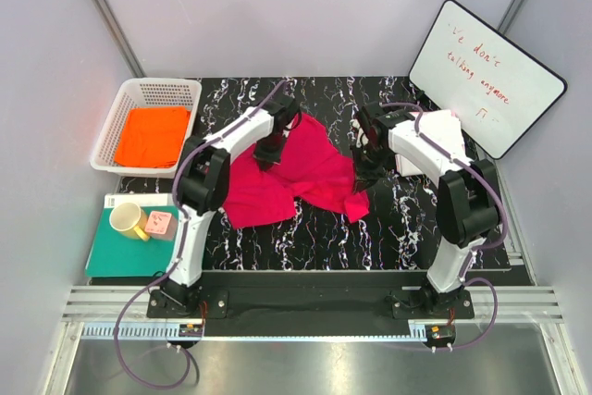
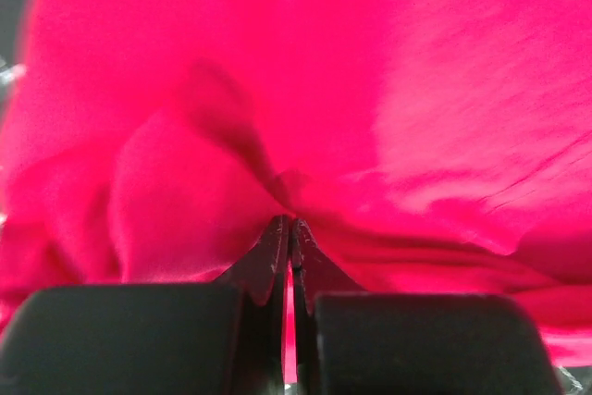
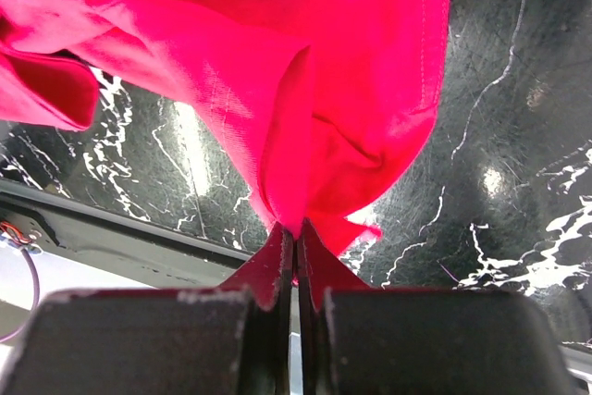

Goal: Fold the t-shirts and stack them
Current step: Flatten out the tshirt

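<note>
Black marbled surface (image 1: 388,228), grey booth walls, whiteboard (image 1: 486,76) propped far right. Crimson-pink t-shirt (image 1: 296,178) lies rumpled mid-surface between the two arms, unfolded. Left tool (image 2: 290,224): jaws together, clamped on a pinch of the crimson cloth at the shirt's far-left part. Right tool (image 3: 296,228): jaws together too, clamped on a hemmed edge at the shirt's right side, cloth held up off the surface there. Orange t-shirt (image 1: 153,134) sits in the white basket (image 1: 162,83) far left; looks roughly flat, not on any stack. White t-shirt (image 1: 407,164) is mostly hidden behind the right arm, can't tell if it's folded. Progress looks early: the crimson one is only gripped at two points, probably to spread it flat. No fold in it yet, no stack formed. Left to do: flatten, fold, then stack all three.
</note>
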`<move>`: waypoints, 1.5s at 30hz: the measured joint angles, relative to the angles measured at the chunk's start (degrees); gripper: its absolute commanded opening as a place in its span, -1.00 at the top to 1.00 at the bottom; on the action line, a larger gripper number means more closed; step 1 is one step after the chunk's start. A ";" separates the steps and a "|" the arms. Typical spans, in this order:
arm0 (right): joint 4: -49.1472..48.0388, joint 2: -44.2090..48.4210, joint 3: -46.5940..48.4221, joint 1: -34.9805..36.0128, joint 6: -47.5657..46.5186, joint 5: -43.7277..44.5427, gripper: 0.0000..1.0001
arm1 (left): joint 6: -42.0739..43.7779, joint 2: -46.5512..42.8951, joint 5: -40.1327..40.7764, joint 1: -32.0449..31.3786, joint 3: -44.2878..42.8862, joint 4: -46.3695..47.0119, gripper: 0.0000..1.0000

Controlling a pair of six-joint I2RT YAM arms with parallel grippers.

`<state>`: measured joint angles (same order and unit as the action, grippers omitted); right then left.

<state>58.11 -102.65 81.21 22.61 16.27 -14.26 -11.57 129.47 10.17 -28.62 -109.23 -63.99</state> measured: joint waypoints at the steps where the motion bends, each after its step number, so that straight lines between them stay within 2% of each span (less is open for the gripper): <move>1: -0.04 -0.48 0.00 0.00 -0.07 -0.09 1.00 | -0.24 -1.29 1.31 0.00 0.85 -0.17 1.00; 7: -0.81 -3.48 -0.42 0.00 -0.66 -1.81 0.97 | -3.43 -14.73 8.07 1.95 7.85 -1.70 1.00; 8: -0.87 -4.02 -0.55 0.00 -0.90 -2.32 0.85 | -4.04 -17.55 8.66 2.86 9.62 -2.01 1.00; 9: -0.87 -4.57 -0.61 0.00 -1.09 -2.89 0.62 | -4.81 -20.41 9.31 4.07 11.32 -2.89 1.00; 10: -0.87 -5.18 -0.63 0.00 -1.27 -3.34 0.23 | -5.51 -23.04 10.01 5.35 13.14 -3.50 1.00; 12: -0.83 -6.05 -0.66 0.00 -1.51 -3.80 -0.07 | -6.84 -27.26 11.37 7.63 17.05 -5.27 1.00; 13: -0.79 -6.21 -0.66 0.00 -2.08 -3.85 -0.44 | -7.34 -28.59 11.98 8.41 18.75 -5.88 1.00; 16: 0.13 -6.23 0.92 0.00 -2.99 -3.82 -0.73 | -8.85 -31.52 13.14 9.27 24.85 -8.63 1.00; 18: 0.70 -6.23 4.11 0.00 -3.52 -3.63 -0.86 | -9.79 -32.79 13.27 8.85 28.39 -9.90 1.00; 23: 0.09 -8.24 17.00 0.00 -4.28 -4.04 -0.89 | -11.80 -35.95 13.44 8.48 33.73 -11.93 1.00; 28: -3.04 -18.78 31.61 0.00 -4.28 -6.95 -0.82 | -13.75 -38.62 13.49 8.90 36.57 -12.94 1.00; 33: -3.34 -29.42 37.86 0.00 -4.55 -5.95 -0.70 | -15.17 -38.66 13.44 10.08 37.70 -12.90 1.00; 36: -2.64 -33.48 39.17 -0.17 -5.01 -4.28 -0.44 | -15.50 -38.66 13.46 10.40 37.99 -12.90 1.00; 43: -1.68 -39.67 47.23 -2.51 -5.55 -2.08 -0.40 | -15.47 -38.47 13.40 10.40 39.06 -12.87 1.00; 45: -1.84 -39.93 48.74 -3.34 -5.55 -1.75 -0.29 | -15.47 -38.21 13.40 10.40 39.23 -12.85 1.00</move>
<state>56.27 -142.58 129.95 19.27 10.72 -16.01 -27.05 91.26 23.57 -18.22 -70.00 -76.84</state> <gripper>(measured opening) 0.707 0.012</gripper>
